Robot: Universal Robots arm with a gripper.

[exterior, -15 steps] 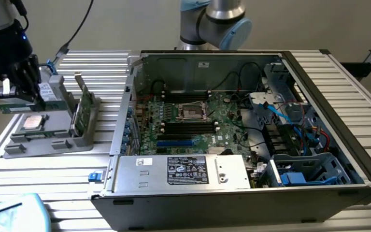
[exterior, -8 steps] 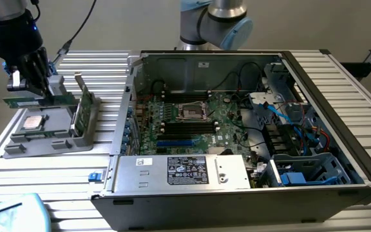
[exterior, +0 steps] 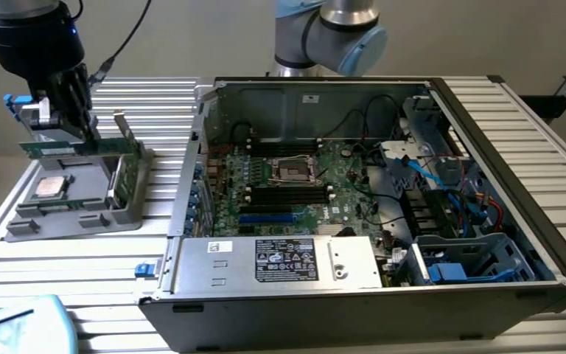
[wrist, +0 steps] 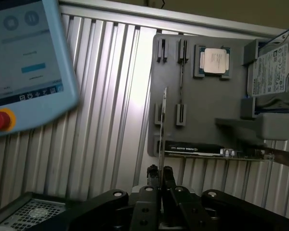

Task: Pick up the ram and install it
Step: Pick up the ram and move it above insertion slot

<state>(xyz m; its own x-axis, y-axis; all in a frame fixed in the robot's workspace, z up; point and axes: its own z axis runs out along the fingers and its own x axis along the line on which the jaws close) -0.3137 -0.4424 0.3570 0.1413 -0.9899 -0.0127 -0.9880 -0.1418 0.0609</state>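
The ram (exterior: 62, 149), a long thin green stick, hangs level in the air just above the grey parts holder (exterior: 77, 210) at the exterior view's left. My gripper (exterior: 85, 134) is shut on its upper edge, gripping it near the middle. In the wrist view my gripper (wrist: 160, 175) looks straight down on the holder (wrist: 207, 110), and the dark fingers (wrist: 153, 174) are pressed close together. The open computer case (exterior: 480, 118) with its motherboard (exterior: 303, 184) lies to the exterior view's right, apart from the gripper.
A square silver processor (wrist: 215, 61) and a grey drive (wrist: 274, 72) sit in the holder, with a card (wrist: 207, 150) standing on edge. A teach pendant (wrist: 24, 62) lies on the ribbed table. The case's power supply (exterior: 283, 262) fills its near side.
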